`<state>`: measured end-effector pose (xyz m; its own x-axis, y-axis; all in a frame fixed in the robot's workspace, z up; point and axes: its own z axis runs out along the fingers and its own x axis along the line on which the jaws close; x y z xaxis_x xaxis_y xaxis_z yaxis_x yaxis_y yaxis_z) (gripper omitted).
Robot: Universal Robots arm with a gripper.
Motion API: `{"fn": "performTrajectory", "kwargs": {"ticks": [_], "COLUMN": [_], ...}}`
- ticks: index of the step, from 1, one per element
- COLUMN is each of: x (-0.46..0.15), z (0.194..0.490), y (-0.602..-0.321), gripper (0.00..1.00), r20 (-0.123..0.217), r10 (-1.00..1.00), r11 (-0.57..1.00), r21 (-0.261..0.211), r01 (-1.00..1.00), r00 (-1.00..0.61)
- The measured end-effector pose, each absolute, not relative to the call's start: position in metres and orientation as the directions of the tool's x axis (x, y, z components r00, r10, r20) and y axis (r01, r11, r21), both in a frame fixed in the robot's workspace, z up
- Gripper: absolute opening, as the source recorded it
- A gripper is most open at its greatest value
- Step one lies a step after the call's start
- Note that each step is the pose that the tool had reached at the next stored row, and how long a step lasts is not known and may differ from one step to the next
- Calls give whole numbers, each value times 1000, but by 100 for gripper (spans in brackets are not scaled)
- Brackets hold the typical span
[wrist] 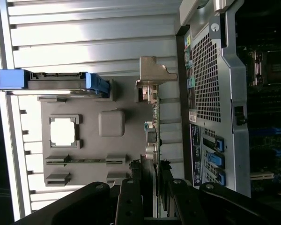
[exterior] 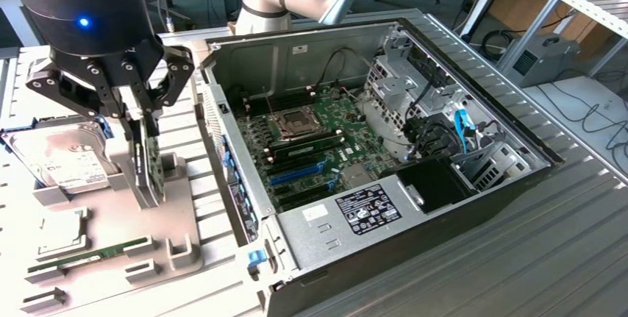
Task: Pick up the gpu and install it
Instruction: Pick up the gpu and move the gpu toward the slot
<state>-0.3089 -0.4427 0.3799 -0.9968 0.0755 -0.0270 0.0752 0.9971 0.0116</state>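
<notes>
Black claw (exterior: 140, 122) is down over the grey moulded fixture (exterior: 182, 210), jaws drawn narrow and clamped on the top edge of the gpu (exterior: 149, 166), a thin black-and-green card held upright in the air, clear of its slot. In the wrist view the pads (wrist: 141, 180) press the card (wrist: 154, 136) from both sides, with the silver bracket (wrist: 152, 77) at its far end. The slot runs along the fixture edge nearest the open black computer case (exterior: 294, 56). A narrow strip of ribbed metal tabletop (exterior: 211, 207) lies between them.
</notes>
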Motion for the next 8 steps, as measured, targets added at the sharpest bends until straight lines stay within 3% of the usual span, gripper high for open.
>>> {"fn": "performTrajectory", "kwargs": {"ticks": [8], "x": [-309], "z": [382], "y": [-443], "gripper": [27], "r20": [-27], "r10": [75], "r11": [997], "r21": [12], "r01": [75], "r00": [-997]}}
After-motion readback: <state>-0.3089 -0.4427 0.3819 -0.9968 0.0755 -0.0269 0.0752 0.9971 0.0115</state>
